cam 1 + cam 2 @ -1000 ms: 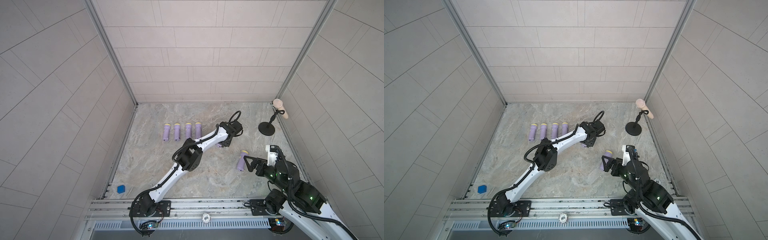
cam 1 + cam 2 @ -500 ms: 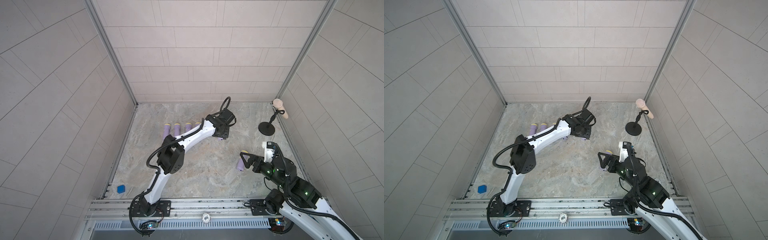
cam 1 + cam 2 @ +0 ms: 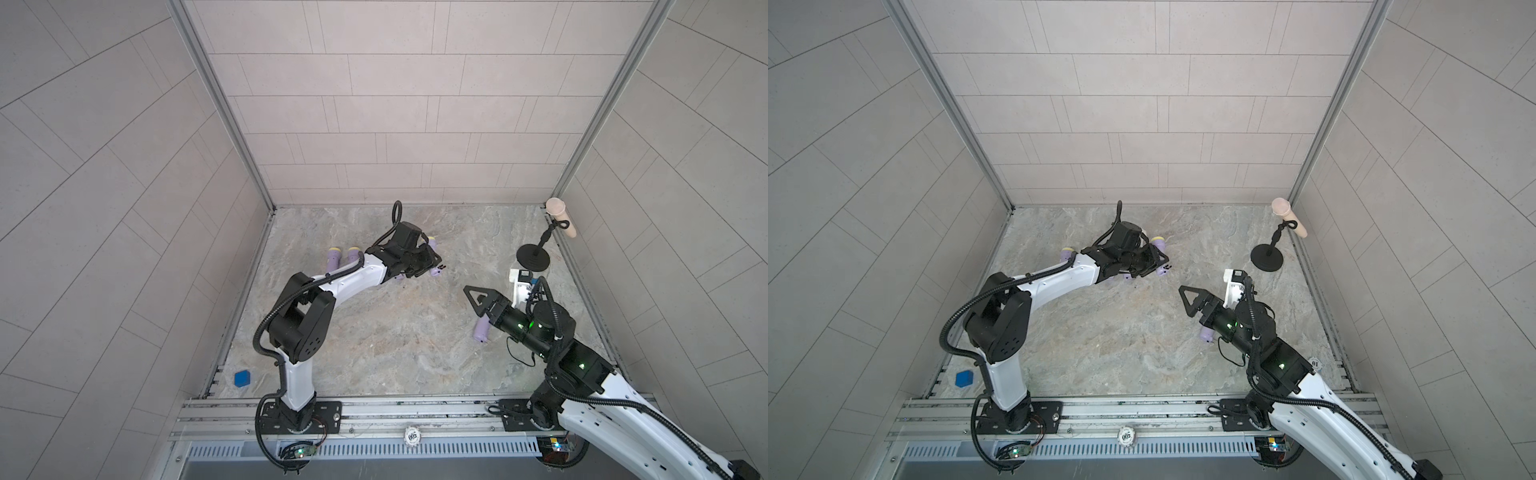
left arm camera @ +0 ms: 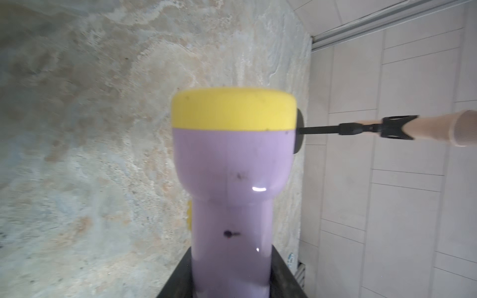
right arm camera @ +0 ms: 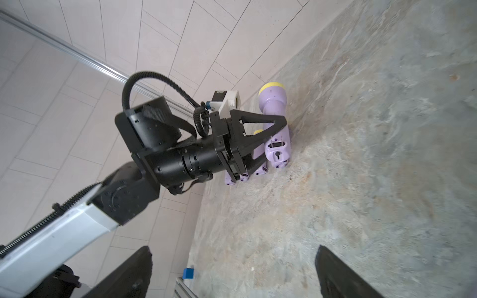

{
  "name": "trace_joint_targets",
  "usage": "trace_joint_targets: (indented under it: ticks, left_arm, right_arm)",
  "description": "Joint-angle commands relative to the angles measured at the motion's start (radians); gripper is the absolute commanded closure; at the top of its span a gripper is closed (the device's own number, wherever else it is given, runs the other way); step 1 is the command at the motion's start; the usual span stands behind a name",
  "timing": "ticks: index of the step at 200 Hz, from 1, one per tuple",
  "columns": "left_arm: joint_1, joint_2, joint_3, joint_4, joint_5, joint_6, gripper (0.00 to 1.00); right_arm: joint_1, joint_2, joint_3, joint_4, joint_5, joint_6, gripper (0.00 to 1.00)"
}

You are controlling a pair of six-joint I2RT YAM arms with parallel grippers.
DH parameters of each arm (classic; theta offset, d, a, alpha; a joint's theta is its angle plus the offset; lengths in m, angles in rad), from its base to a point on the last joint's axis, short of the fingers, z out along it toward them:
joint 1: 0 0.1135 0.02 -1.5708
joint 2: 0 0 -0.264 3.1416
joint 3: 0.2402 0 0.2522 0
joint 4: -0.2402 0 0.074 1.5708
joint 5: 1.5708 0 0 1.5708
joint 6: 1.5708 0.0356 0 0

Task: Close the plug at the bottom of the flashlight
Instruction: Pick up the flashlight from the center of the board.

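My left gripper (image 3: 420, 261) is shut on the body of a purple flashlight (image 4: 232, 167) with a yellow head. It holds the flashlight a little above the back of the table, just right of a row of like flashlights (image 3: 334, 257). The gripper's fingers (image 4: 180, 280) press on both sides of the body. The held flashlight's bottom end (image 5: 277, 152) faces the right wrist camera and shows a dark slot and a keyhole mark. How the plug sits there is too small to tell. My right gripper (image 3: 478, 297) hangs open and empty at mid table, pointing at that end.
Another purple flashlight (image 3: 482, 330) lies on the table under my right arm. At the back right, a black round-based stand (image 3: 533, 257) carries a beige piece (image 3: 561, 214). A blue cube (image 3: 242, 378) sits at the front left corner. Tiled walls close three sides.
My left arm's elbow has swung left, and the held flashlight has stayed right of the row. My right gripper has risen off the lying flashlight and moved toward the middle.
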Motion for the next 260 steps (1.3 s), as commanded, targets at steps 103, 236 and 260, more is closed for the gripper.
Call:
trace_joint_targets:
  ticks: [103,236,260]
  left_arm:
    - [0.015,-0.114,-0.275,0.786,0.082,-0.405,1.00]
    - [-0.022,-0.059,-0.346,1.069,0.053,-0.586,1.00]
    - [-0.030,-0.056,-0.352,1.077,0.048,-0.593,1.00]
  right_arm:
    - [-0.004,0.139,-0.090,0.424,0.079,0.273,0.00]
    - [-0.006,0.416,-0.061,0.771,0.104,0.339,0.02]
    - [-0.014,0.428,-0.060,0.798,0.104,0.317,0.04]
